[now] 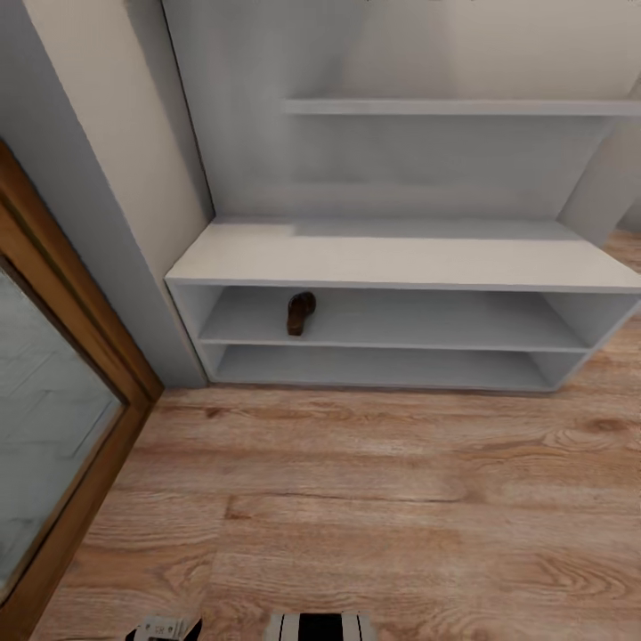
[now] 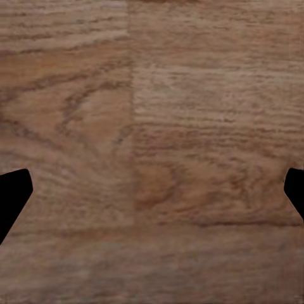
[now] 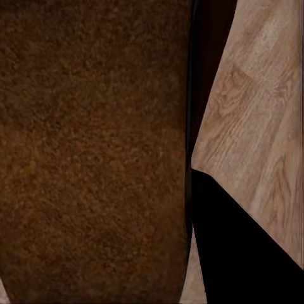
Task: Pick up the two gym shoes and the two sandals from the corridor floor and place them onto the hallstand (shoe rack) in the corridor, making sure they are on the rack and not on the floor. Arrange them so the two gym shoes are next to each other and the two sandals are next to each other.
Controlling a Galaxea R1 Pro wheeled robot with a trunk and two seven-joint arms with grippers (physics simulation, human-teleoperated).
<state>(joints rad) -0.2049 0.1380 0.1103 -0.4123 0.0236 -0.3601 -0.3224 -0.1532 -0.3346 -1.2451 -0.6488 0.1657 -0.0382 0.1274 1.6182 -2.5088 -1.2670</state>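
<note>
1. Right tool (image 3: 190, 209): clamped, by the look of it, on a sandal (image 3: 95, 152) — brown grainy surface pressed close against the lens, one dark finger (image 3: 240, 253) beside it, floor (image 3: 266, 126) beyond.
2. Left tool (image 2: 152, 196): spread wide, holding nothing, two dark fingertips (image 2: 11, 196) at opposite edges of the wrist view, bare planks between them.
3. Further out: rack (image 1: 401, 258) ahead against the wall, pale grey, with a low bench top and two open shelves under it. Other sandal (image 1: 301, 313) already resting on the upper of those two shelves, toward its left end, apparently tipped on its side.
4. Wooden door frame (image 1: 80, 329) at the left of the head view, well apart from the shelf opening.
5. Risks, as judgement: shelf opening is low, so a carried sandal could catch the bench edge and slip free; a release too near the shelf lip could drop it to the floor; a careless placement could nudge the resting sandal or leave the pair apart rather than side by side.
6. Hard to tell: which part of the held sandal is gripped — too close for any outline. Arms cut off at the head view's lower edge.
</note>
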